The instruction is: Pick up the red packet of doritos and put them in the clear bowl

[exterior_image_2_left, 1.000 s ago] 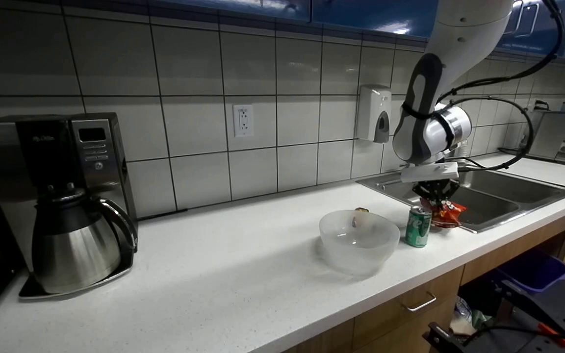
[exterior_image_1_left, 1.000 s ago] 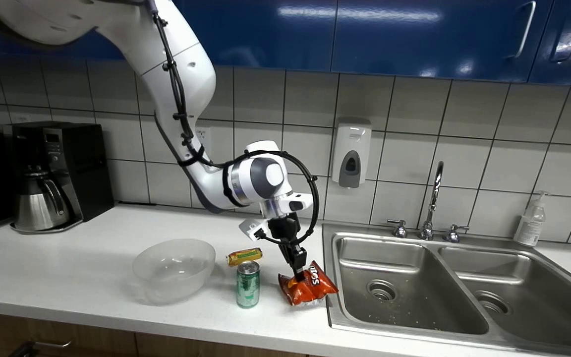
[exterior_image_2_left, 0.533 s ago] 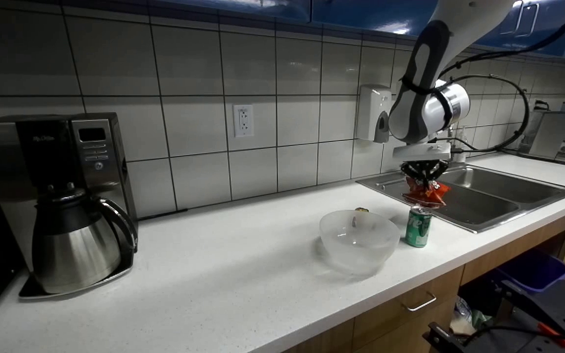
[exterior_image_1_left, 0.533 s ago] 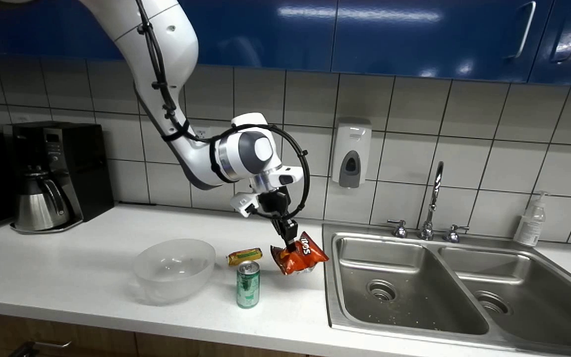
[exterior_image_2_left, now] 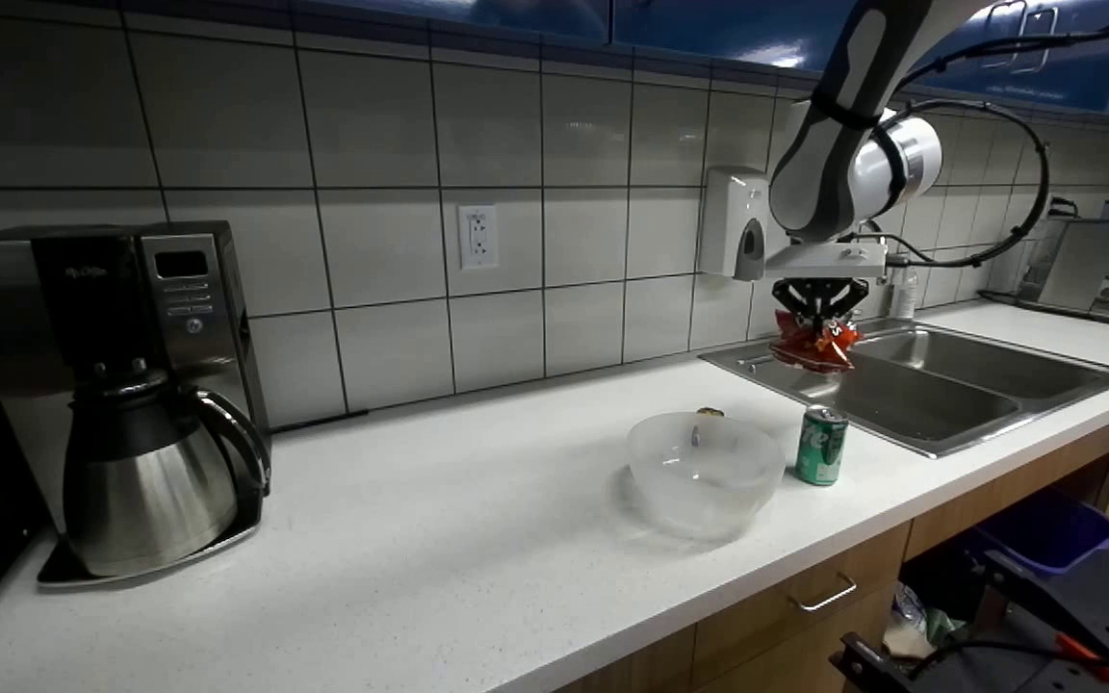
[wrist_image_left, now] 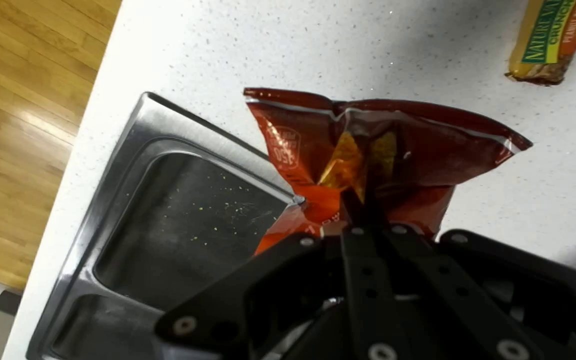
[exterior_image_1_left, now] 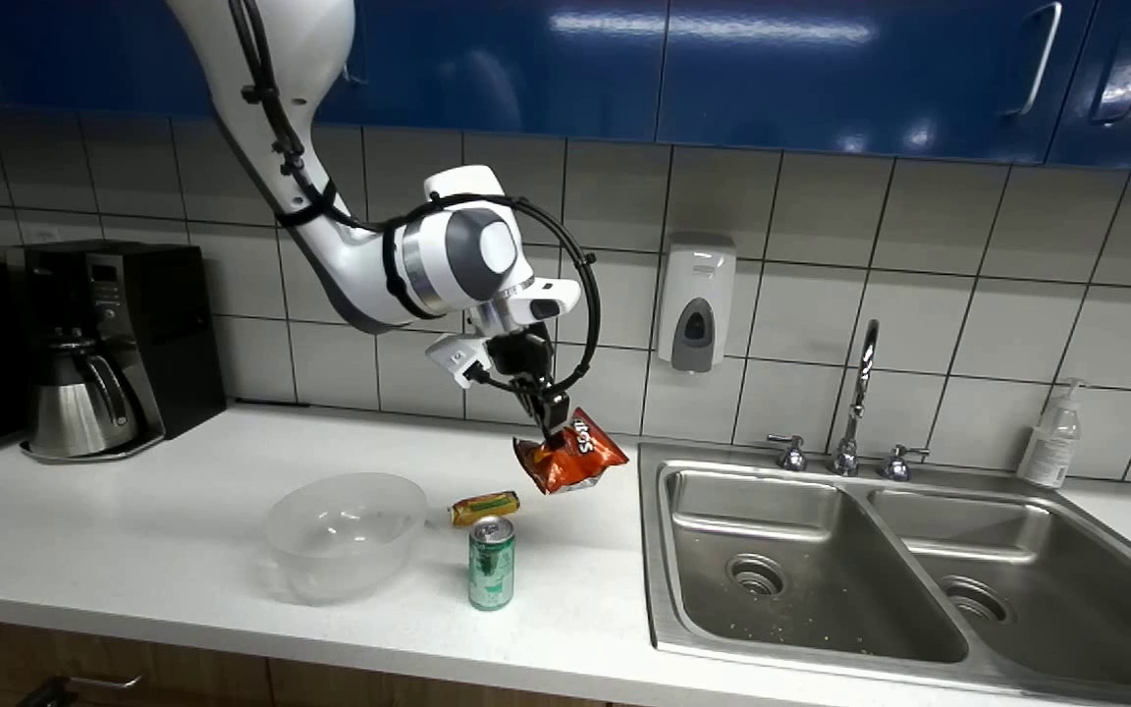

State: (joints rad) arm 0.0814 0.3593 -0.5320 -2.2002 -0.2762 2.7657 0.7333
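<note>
In an exterior view, an upright green can point(exterior_image_1_left: 492, 567) and yellow-wrapped bar point(exterior_image_1_left: 484, 508) sit on the table point(exterior_image_1_left: 163, 530) between the clear bowl point(exterior_image_1_left: 338, 565) and the red packet point(exterior_image_1_left: 575, 464). The claw point(exterior_image_1_left: 554, 440) pinches the packet in midair, a crimped end facing the bowl's side, its long axis unclear.

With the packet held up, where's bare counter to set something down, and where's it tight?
The widest bare stretch of counter lies between the coffee maker and the clear bowl. A smaller bare patch lies between the green can and the sink. It's crowded, likely tight for a hand, where the bowl, can and yellow-wrapped bar sit close together.
</note>
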